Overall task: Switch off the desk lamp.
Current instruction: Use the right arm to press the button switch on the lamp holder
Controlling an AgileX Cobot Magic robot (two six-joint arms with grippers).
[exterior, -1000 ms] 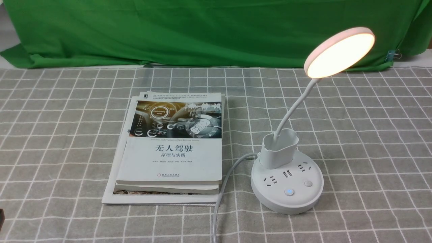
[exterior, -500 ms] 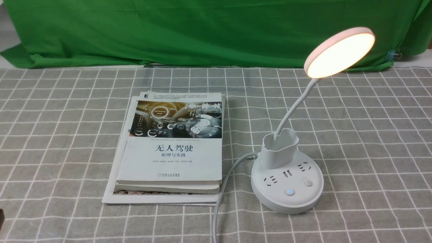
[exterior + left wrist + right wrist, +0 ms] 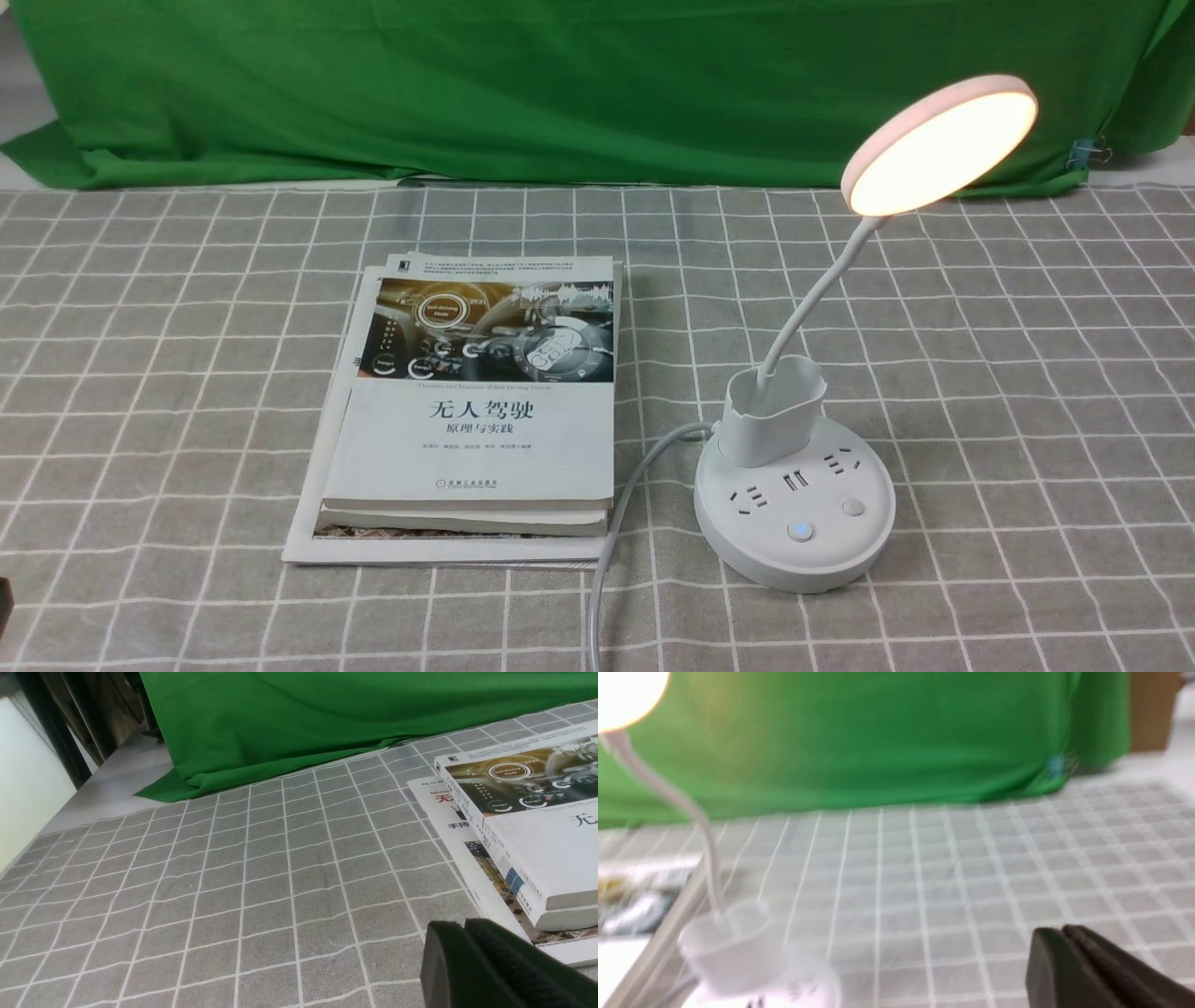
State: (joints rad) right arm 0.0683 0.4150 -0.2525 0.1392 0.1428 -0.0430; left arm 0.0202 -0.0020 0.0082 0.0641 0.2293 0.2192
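While we watch, lamp: our white disc-headed desk lamp (image 3: 808, 504) glows, right of centre
Left pincer (image 3: 467, 926): clenched
Right pincer (image 3: 1062, 933): clenched

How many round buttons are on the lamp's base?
2: one glowing blue near the front edge, one plain white to its right. Others may hide behind the cup holder.

The lit lamp (image 3: 628, 697) leaned into the upper left; the dark gripper (image 3: 1069, 938) seemed shut, lower right.
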